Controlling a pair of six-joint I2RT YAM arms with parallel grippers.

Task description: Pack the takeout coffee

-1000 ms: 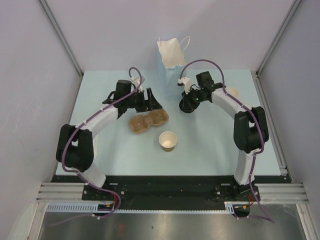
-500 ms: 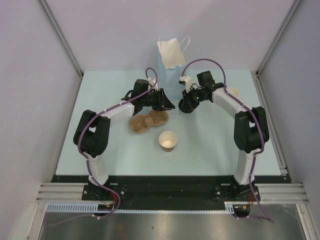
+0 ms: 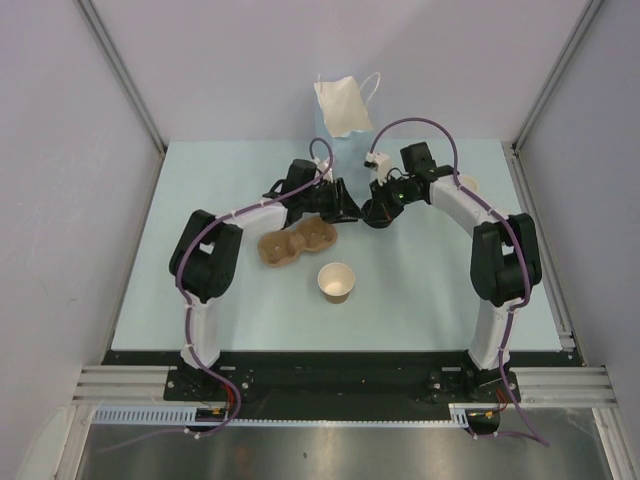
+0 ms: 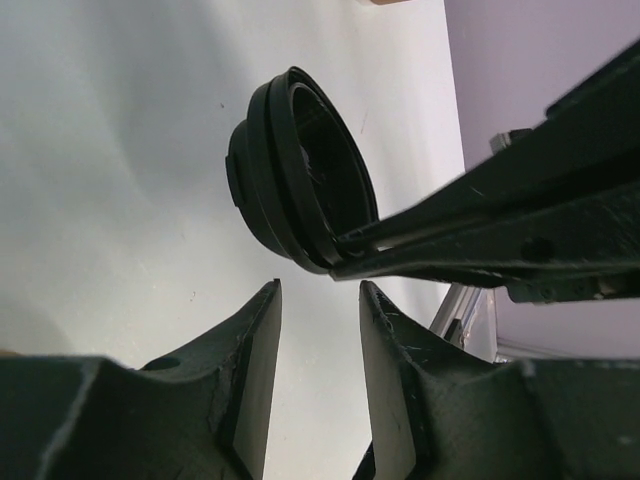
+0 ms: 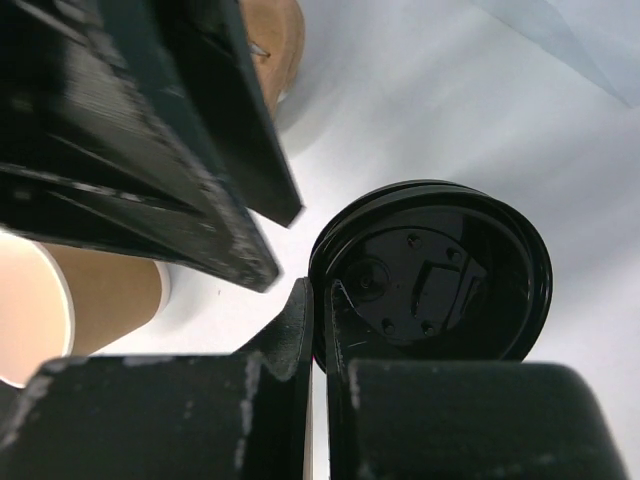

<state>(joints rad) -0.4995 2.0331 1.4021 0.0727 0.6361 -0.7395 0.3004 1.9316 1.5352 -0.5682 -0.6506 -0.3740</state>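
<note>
Right claw [image 5: 320, 297] pinches a black lid [image 5: 450, 270], near edge hidden.

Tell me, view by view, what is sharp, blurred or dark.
Top external: even, soft light, sharp throughout, barely a shadow by the paper cup. Left wrist: black lids in focus, the left tool near the lens dark and soft. Right wrist: a black lid shows a dull sheen; the right tool pinching its rim is blurred and dark.

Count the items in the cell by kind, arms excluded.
Paper cups: 2 (one half hidden at the right)
Black lids: 2
Pulp carrier: 1
Blue paper bag: 1
Total: 6
</note>
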